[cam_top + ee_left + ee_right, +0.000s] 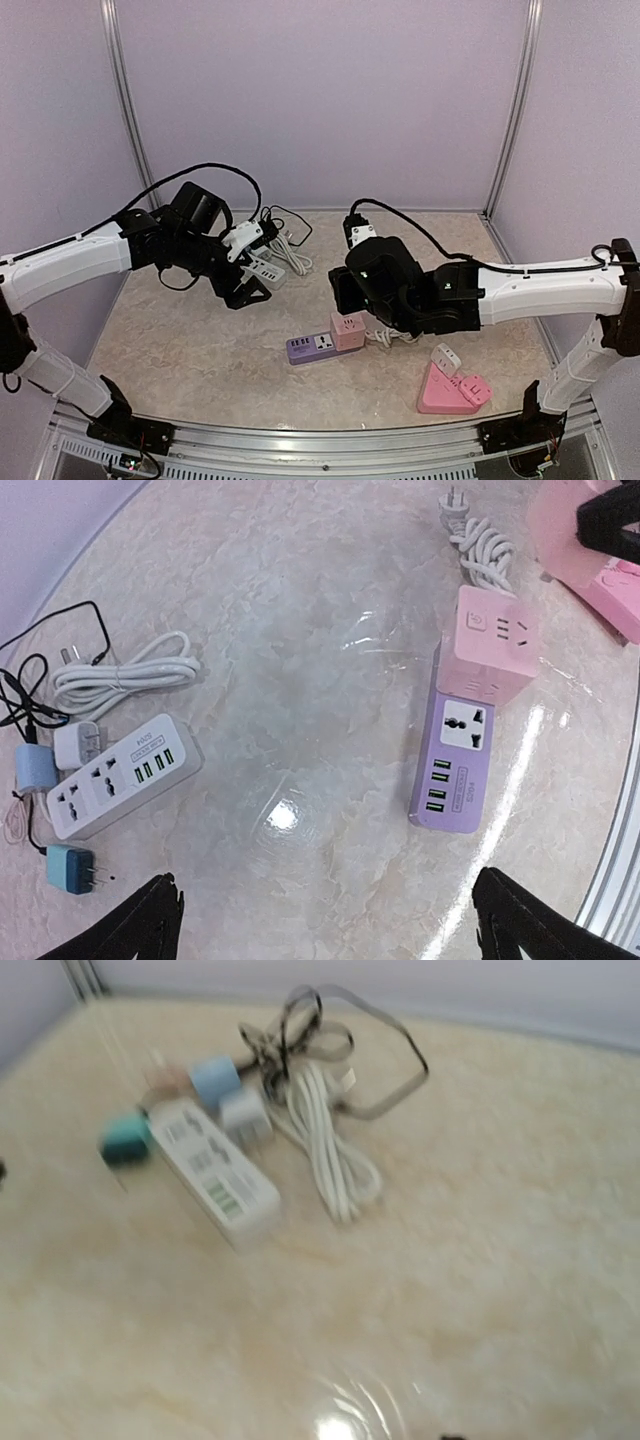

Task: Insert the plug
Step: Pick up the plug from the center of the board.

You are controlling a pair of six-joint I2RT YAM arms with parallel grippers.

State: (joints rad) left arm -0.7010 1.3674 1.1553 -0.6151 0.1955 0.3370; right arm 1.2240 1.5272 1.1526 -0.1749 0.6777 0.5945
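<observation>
My left gripper (325, 880) is open wide above bare table, with nothing between its black fingertips (150, 915). To its left lies a white power strip (125, 777), with a teal plug (70, 868) loose beside it and a white charger (78, 745) and a blue charger (35, 768) at its end. A purple power strip (452, 765) lies to the right with a pink cube socket (490, 655) against its far end. The cube's white cord plug (455, 505) lies loose. My right gripper (342, 292) hovers high above the table, holding another pink block; its fingers are hidden.
A coiled white cable (125, 672) and thin black wires (30, 680) lie behind the white strip (265, 270). A pink triangular socket block (452, 388) stands at the front right. The right wrist view is blurred and shows the white strip (215, 1170) and cable (335, 1150).
</observation>
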